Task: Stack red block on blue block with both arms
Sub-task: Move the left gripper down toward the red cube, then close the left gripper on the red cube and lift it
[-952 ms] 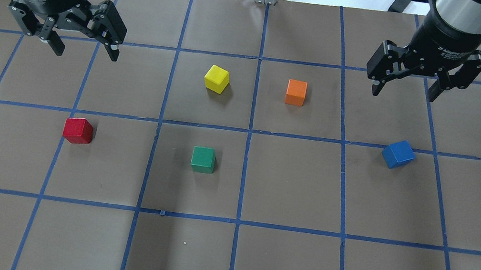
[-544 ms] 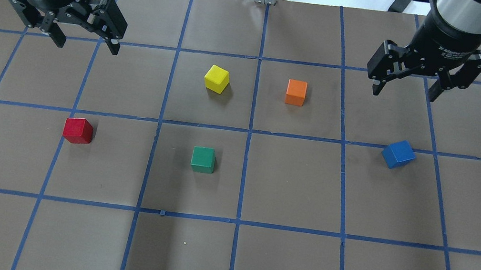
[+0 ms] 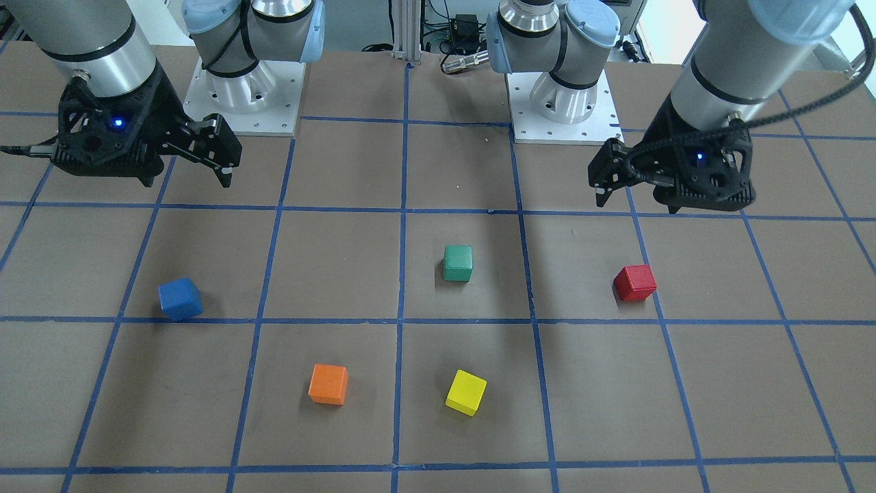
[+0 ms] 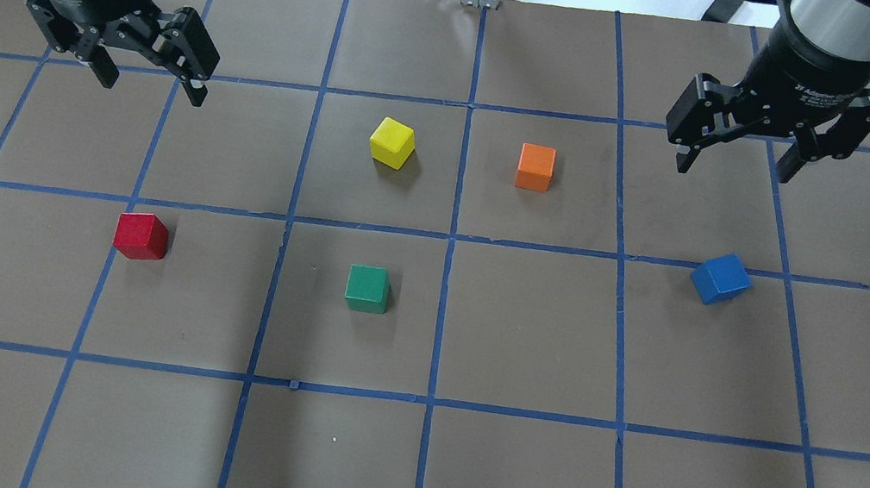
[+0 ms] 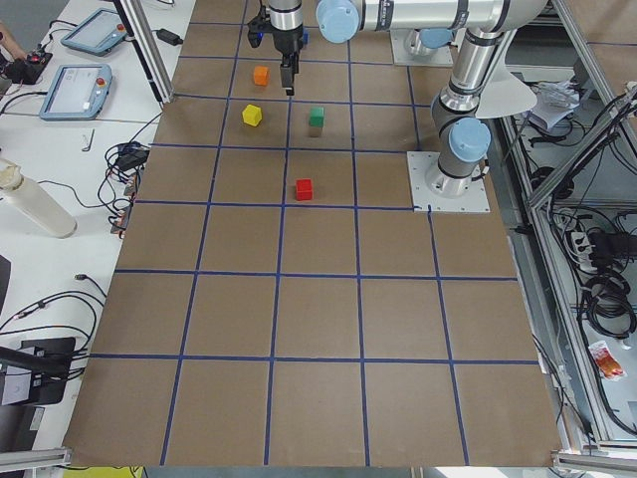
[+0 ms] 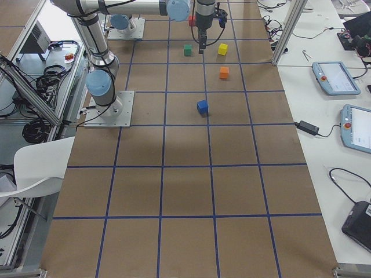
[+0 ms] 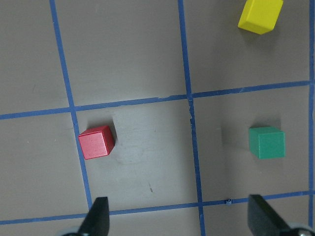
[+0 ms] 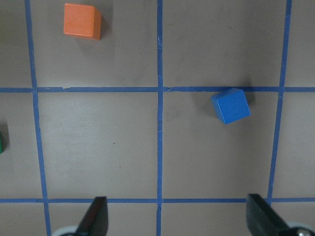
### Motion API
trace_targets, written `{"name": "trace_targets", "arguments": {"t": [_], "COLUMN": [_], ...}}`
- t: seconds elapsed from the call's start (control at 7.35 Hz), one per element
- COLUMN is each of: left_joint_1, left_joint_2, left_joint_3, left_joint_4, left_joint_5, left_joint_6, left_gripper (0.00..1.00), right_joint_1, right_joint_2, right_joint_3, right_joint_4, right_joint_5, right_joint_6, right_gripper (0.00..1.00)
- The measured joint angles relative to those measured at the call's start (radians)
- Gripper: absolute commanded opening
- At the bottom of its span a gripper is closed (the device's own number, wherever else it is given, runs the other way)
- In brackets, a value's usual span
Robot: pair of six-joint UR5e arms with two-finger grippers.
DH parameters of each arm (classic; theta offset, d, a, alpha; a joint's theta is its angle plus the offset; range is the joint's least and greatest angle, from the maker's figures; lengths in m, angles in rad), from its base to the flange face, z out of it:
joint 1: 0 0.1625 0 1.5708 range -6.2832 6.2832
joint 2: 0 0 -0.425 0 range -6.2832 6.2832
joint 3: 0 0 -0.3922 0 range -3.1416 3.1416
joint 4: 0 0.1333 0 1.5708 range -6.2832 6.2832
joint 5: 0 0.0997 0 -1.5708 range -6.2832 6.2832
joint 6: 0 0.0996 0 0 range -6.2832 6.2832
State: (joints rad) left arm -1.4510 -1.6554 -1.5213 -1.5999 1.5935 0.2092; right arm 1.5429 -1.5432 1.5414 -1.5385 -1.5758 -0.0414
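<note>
The red block [image 4: 141, 236] sits on the table [image 4: 502, 482] on the robot's left side, and the blue block [image 4: 720, 278] lies well apart on the right, against a tape line [image 4: 831, 280]. The left gripper [image 4: 152, 81] and the right gripper [image 4: 731, 164] hang above the table, jaws spread wide and empty, each clear of its nearby block.

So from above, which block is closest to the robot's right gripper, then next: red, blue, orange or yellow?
From the right gripper, in the overhead view:
1. Blue block, on the right side, same as that gripper.
2. Orange block, just right of the middle.
3. Yellow block, just left of the middle.
4. Red block, far over on the left.
</note>
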Motion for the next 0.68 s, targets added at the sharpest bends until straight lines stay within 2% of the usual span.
{"name": "trace_targets", "arguments": {"t": [0.27,0.68], "left_joint_1": [0.120,0.235], "left_joint_2": [-0.040,-0.072], "left_joint_3": [-0.093,-0.396], "left_joint_4": [0.078,0.478], "left_joint_5": [-0.005,-0.003], "left_joint_6": [0.085,0.260], "left_gripper": [1.00,1.00], "right_joint_1": [0.000,0.000], "right_joint_2": [0.000,0.000], "right_joint_3": [0.000,0.000], "right_joint_4": [0.000,0.000], "right_joint_5": [-0.001,0.000], "right_joint_6": [-0.001,-0.002], "right_gripper": [1.00,1.00]}}
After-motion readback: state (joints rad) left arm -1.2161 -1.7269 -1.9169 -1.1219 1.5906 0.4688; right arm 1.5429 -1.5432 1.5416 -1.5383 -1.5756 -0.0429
